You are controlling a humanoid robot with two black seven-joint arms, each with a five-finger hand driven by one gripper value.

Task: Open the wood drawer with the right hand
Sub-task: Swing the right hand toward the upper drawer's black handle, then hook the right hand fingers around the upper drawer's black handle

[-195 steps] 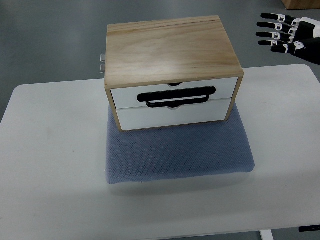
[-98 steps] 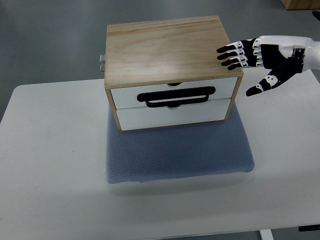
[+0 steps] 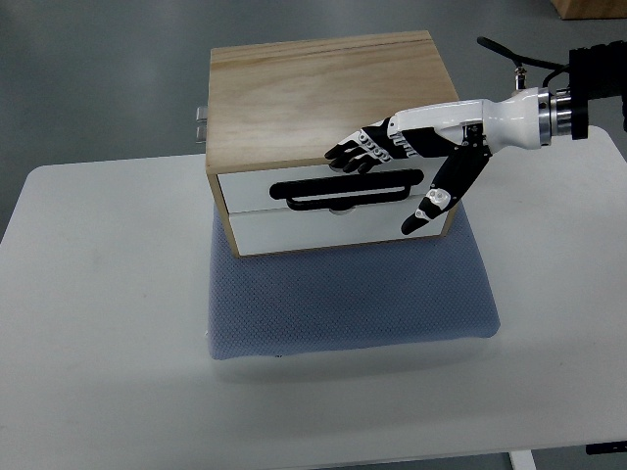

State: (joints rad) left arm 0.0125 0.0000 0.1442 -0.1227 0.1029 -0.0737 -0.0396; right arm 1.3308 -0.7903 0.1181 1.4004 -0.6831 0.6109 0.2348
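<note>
A wooden box [image 3: 323, 93] with two white drawer fronts stands on a blue-grey mat [image 3: 353, 294]. The upper drawer [image 3: 255, 189] carries a black loop handle [image 3: 348, 189]; both drawers sit flush in the box. My right hand [image 3: 387, 176] reaches in from the right over the box's front edge. Its fingers [image 3: 355, 152] are spread and lie just above the handle, and the thumb [image 3: 431, 206] hangs down in front of the drawer fronts. It holds nothing. The left arm does not show.
The mat lies on a white table [image 3: 98, 313]. A small metal fitting [image 3: 200, 124] sticks out of the box's left side. Grey floor shows beyond the table's far edge.
My right hand has swept in from the upper right, past the box's right corner, to the front of the upper drawer above the handle. The drawers have not moved.
</note>
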